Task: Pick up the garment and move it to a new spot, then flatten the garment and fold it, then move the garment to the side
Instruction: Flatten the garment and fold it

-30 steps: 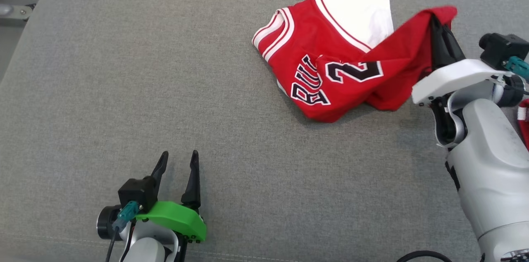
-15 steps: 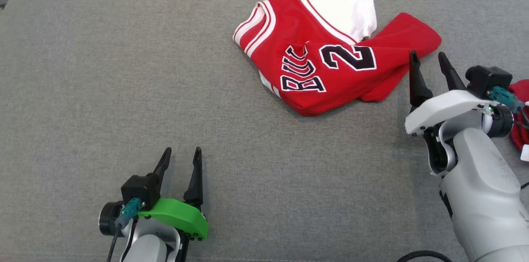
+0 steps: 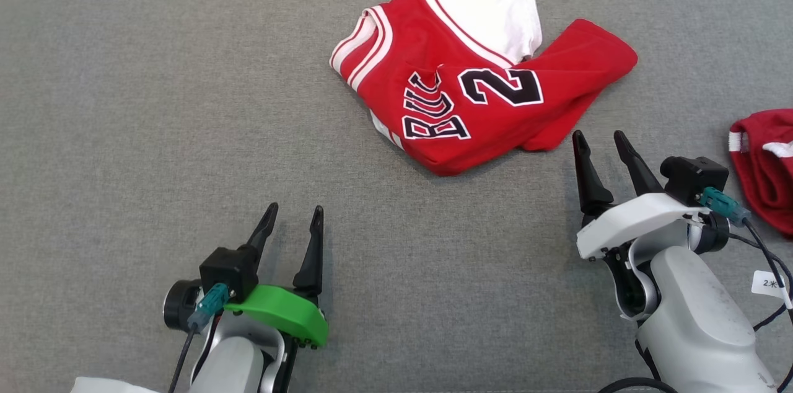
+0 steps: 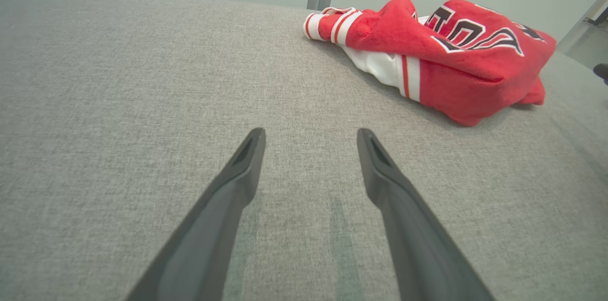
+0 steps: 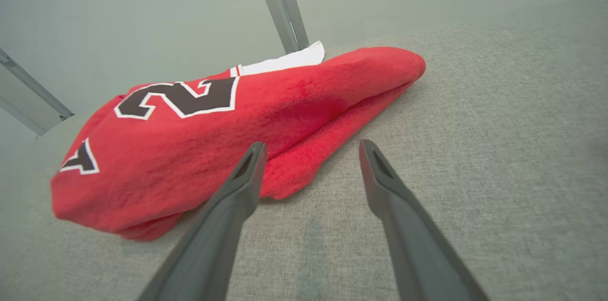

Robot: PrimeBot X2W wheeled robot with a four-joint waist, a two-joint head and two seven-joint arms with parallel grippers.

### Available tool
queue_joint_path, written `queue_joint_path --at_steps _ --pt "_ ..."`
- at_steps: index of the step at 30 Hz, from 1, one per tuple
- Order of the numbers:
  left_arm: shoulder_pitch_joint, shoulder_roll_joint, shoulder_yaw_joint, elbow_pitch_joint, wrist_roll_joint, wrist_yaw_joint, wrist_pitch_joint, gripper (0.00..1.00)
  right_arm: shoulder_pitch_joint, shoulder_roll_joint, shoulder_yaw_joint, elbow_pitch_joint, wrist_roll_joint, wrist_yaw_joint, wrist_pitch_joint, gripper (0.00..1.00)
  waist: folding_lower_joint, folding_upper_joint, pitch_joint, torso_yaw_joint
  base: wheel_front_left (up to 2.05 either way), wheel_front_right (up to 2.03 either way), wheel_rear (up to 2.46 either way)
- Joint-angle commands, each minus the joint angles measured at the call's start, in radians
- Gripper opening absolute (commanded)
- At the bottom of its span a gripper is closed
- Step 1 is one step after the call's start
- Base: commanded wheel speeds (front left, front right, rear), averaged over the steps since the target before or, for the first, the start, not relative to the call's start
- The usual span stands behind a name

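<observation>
Two open grippers sit low over the grey padded surface [image 3: 136,108], each with its fingers spread and nothing between them. The right gripper [image 3: 598,134] stands just short of the near right edge of the red jersey [image 3: 495,120], its tips pointing at the cloth but clear of it. The left gripper [image 3: 295,209] is well apart from it, toward the near left of the surface. The red jersey lies crumpled at the far middle, its black-and-white number 2 and lettering facing up and a white panel showing at its far side. Another red-and-white cloth [image 3: 765,163] lies at the right edge.
</observation>
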Motion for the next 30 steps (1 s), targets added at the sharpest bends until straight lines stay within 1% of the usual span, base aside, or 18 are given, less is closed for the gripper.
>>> queue_joint_path --at_steps 1,7,12,15,19,24,28,29,30 --pt "-0.028 0.003 -0.003 0.002 0.010 -0.006 0.000 1.00 0.014 -0.001 0.003 -0.014 0.007 0.000 -0.003 1.00 0.0000 0.0000 0.004 -0.016 0.00 0.00 0.00" --pt "-0.108 0.003 -0.013 0.059 0.049 -0.011 0.000 1.00 0.015 0.005 0.019 -0.063 0.004 0.000 -0.003 1.00 0.0000 0.0000 0.023 -0.084 0.00 0.00 0.00" --pt "-0.193 0.003 -0.007 0.174 0.088 -0.008 0.000 1.00 0.005 0.011 0.035 -0.085 0.005 0.000 -0.003 1.00 0.0000 0.0000 0.057 -0.156 0.00 0.00 0.00" --pt "-0.244 0.003 0.002 0.220 0.101 -0.014 0.000 1.00 0.005 0.010 0.031 -0.092 0.002 0.000 -0.003 1.00 0.0000 0.0000 0.079 -0.190 0.00 0.00 0.00" --pt "-0.274 0.003 0.017 0.245 0.101 -0.011 0.000 1.00 0.009 0.007 0.024 -0.092 0.002 0.000 -0.003 1.00 0.0000 0.0000 0.095 -0.215 0.00 0.00 0.00" --pt "-0.320 0.004 0.023 0.278 0.111 -0.022 0.000 1.00 0.003 0.010 0.018 -0.093 0.000 0.000 -0.003 1.00 0.0000 0.0000 0.117 -0.243 0.00 0.00 0.00" --pt "-0.356 0.004 0.036 0.276 0.117 -0.024 0.000 1.00 -0.010 0.018 0.025 -0.090 0.001 0.000 -0.003 1.00 0.0000 0.0000 0.136 -0.264 0.00 0.00 0.00" --pt "-0.360 0.004 0.038 0.276 0.115 -0.026 0.000 0.58 -0.011 0.020 0.026 -0.090 0.001 0.000 -0.003 1.00 0.0000 0.0000 0.138 -0.267 0.00 0.00 0.00" --pt "-0.364 0.004 0.039 0.276 0.114 -0.029 0.000 0.09 -0.013 0.022 0.026 -0.089 0.001 0.000 -0.003 1.00 0.0000 0.0000 0.139 -0.270 0.00 0.00 0.00"
